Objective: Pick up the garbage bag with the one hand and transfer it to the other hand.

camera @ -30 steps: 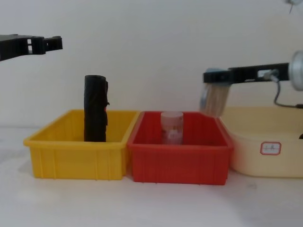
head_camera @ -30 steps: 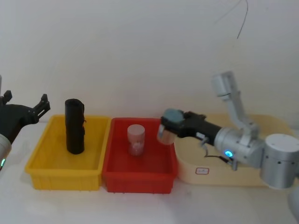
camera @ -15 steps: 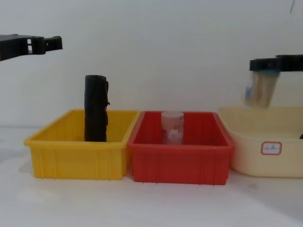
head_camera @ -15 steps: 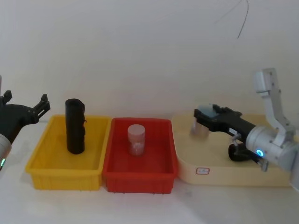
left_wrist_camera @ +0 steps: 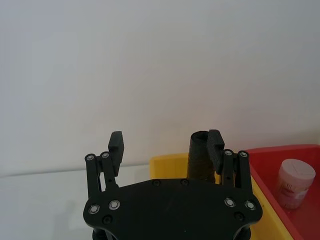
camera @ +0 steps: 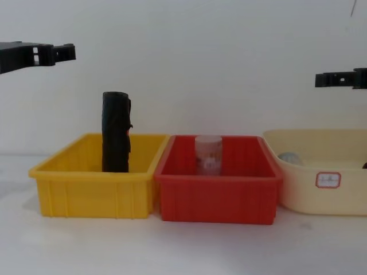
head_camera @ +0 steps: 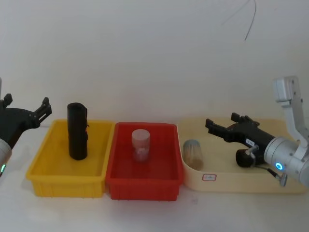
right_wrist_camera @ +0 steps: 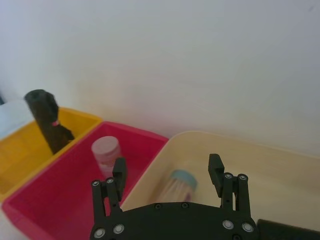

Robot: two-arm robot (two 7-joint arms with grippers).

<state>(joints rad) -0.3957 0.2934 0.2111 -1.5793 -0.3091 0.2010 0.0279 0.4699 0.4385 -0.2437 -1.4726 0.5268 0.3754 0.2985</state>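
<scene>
Head view: three bins stand side by side on the white worktop (head_camera: 145, 212). The yellow bin (head_camera: 43, 166) at the left holds the garbage bag (head_camera: 77, 130), a black roll standing upright near that bin's middle; a thin red band shows on its side in the right wrist view. The red bin (head_camera: 145, 186) in the middle touches the yellow one and holds a small pink-lidded jar (head_camera: 140, 144), upright near its centre. The cream tray (head_camera: 241, 183) at the right carries a white label on its front wall and holds a clear jar of sticks (head_camera: 193, 151) with a grey-blue lid, lying on its side by the tray's near left corner.

The left gripper (head_camera: 42, 108) hangs above the worktop's left edge, just left of the yellow bin and well clear of the bag; its fingers (left_wrist_camera: 116, 145) are spread apart with nothing between them. The right gripper (head_camera: 223, 126) hovers over the cream tray, near the lying jar but above it and not touching, its fingers (right_wrist_camera: 119, 172) likewise apart and empty. A dark object (head_camera: 243, 158) lies in the tray under the right arm; what it is cannot be told.
</scene>
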